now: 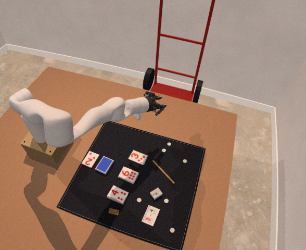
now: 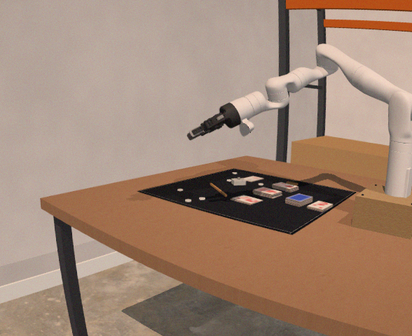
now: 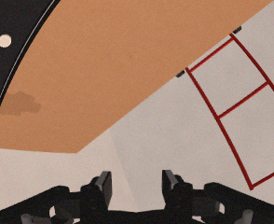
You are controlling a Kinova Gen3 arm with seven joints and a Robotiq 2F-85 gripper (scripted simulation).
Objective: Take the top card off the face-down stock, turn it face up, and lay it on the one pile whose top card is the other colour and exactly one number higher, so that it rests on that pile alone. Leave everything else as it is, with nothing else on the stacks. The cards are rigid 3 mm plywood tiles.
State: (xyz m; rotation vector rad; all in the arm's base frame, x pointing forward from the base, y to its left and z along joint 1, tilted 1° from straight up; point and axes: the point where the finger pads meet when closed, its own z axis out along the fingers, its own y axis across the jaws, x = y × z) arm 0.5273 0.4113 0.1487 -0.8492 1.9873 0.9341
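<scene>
The face-down stock (image 1: 104, 164) has a blue back and sits at the left of the black mat (image 1: 137, 183); it also shows in the exterior view (image 2: 298, 199). A face-up red 2 card (image 1: 90, 159) lies just left of it. Three face-up piles stand in a column: a red 3 (image 1: 138, 157), a red 6 (image 1: 128, 174) and a red 4 (image 1: 117, 194). My gripper (image 1: 158, 106) hangs high in the air past the mat's far edge, tilted outward, as the exterior view (image 2: 193, 134) shows. In the wrist view its fingers stand apart with nothing between them.
A thin wooden stick (image 1: 163, 171), a small grey block (image 1: 156, 193), a white card with printed figures (image 1: 150, 215), a small cork piece (image 1: 113, 211) and several white discs (image 1: 164, 150) lie on the mat. A red hand truck (image 1: 178, 53) stands beyond the table.
</scene>
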